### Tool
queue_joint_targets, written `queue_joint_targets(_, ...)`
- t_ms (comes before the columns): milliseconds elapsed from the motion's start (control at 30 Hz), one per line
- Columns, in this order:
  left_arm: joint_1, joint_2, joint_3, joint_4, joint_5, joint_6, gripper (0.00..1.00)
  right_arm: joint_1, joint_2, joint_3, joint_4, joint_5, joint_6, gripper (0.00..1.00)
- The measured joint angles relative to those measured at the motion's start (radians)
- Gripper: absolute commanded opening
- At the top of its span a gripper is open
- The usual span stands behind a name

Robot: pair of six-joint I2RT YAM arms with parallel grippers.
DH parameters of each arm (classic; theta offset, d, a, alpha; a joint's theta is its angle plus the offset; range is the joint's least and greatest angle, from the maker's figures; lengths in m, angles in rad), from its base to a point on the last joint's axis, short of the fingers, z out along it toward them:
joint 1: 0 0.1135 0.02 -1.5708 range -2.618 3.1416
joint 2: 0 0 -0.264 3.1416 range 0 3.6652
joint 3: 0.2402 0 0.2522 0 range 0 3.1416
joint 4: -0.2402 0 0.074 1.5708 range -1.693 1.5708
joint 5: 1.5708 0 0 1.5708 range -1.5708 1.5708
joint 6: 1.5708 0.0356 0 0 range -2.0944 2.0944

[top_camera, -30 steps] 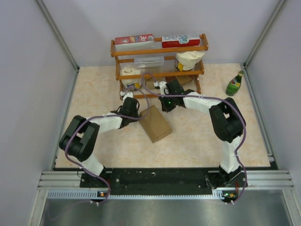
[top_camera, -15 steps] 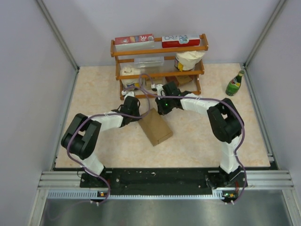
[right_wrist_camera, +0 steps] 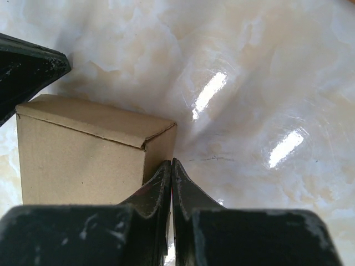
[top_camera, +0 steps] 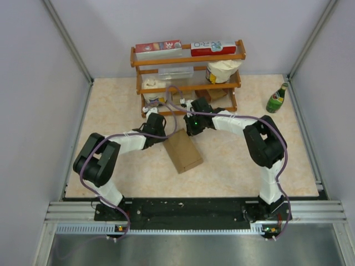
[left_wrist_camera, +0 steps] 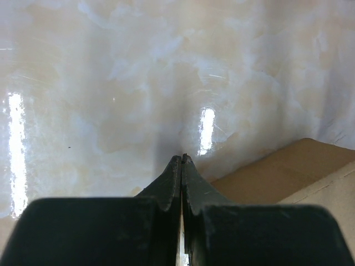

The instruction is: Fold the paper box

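- Left fingers (left_wrist_camera: 168, 185) clenched together, empty, tips over the bare surface (left_wrist_camera: 111, 83) just beside the paper box (left_wrist_camera: 288, 166).
- Right fingers (right_wrist_camera: 157, 191) pressed shut, empty, at the box's corner.
- Box lies on the surface between both arms.

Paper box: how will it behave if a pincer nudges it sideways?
Probably slides rather than tips: the paper box lies flat on the glossy table. Likely light and hollow, so an off-centre push may spin it. Its tucked flap looks thin, apt to crease.
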Motion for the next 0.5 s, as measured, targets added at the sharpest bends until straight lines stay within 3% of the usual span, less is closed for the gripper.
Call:
queue_joint_targets(333,0.020,-0.072,-0.008,-0.138,-0.121,-0.007,0.00,0.002,0.000,-0.020,-0.018,0.118,0.032,0.00)
queue_joint_targets(500,0.020,-0.146,-0.051,-0.161,-0.108,-0.010,0.00,0.002,0.000,-0.026,-0.021,0.134,0.032,0.00)
